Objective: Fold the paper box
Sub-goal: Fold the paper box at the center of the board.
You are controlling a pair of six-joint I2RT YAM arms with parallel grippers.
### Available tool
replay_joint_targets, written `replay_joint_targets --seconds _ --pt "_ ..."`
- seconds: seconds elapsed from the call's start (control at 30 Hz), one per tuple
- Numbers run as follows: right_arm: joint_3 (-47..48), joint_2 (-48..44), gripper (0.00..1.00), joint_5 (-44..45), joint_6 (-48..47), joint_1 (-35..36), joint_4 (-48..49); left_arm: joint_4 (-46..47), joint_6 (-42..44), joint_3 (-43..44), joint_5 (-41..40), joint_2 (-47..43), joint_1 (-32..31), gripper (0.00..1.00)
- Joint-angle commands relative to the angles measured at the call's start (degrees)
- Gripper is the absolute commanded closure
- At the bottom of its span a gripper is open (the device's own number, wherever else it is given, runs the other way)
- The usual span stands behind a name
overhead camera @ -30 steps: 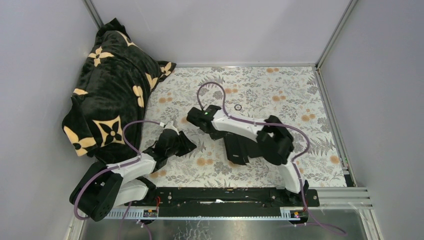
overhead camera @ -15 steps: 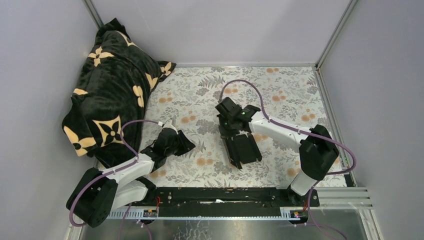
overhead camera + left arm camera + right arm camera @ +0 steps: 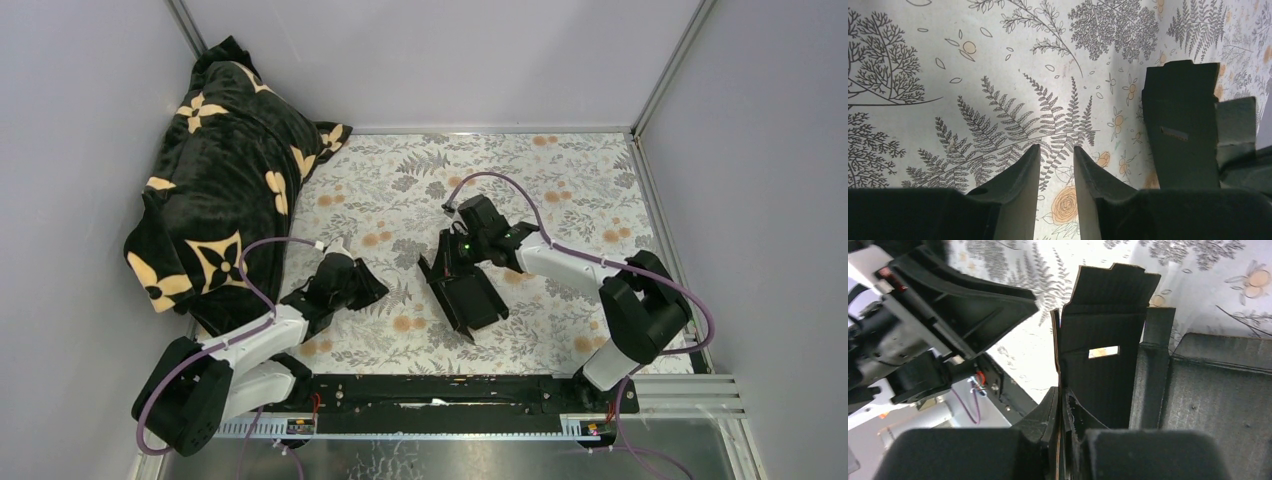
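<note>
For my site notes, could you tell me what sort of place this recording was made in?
Probably a robotics lab test cell: plain grey walls in a metal frame, two robot arms bolted to a rail, and a floral cloth beneath them.

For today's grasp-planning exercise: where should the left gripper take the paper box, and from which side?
Probably the free flap at the near end of the paper box, approached from the left by the left gripper. The right gripper pinches its left wall, and thin card offers only edges.
</note>
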Motion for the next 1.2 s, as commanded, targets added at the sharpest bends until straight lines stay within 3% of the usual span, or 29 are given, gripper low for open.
replay_joint_targets --seconds 0.0,0.07,0.4,0.73,0.9,1.17 --pt "-1.8 -3.8 0.9 -9.1 2.4 -1.2 8.5 -1.1 -0.5 2.7 -2.7 -0.3 -1.0 0.63" --pt "-3.4 -4.1 0.91 -10.0 2.7 -1.7 9.9 -1.4 -0.7 3.2 -3.5 0.2 -1.7 0.63" --pt "-17.0 -1.4 0.92 -20.8 13.1 -6.0 39.6 -2.8 -2.1 5.3 -6.8 2.2 -5.6 0.64" --pt "-20.1 5.6 0.92 -24.4 21.0 -6.1 55.6 -5.5 -5.1 8.2 -8.9 -6.8 -12.2 0.64" --pt "-21.0 8.1 0.92 -24.6 23.3 -6.1 60.2 -4.7 -6.6 9.1 -10.7 -9.7 -15.7 0.64" --pt "-20.3 8.7 0.92 -24.3 23.2 -6.1 59.3 -0.8 -8.5 9.1 -11.2 -7.6 -20.1 0.64"
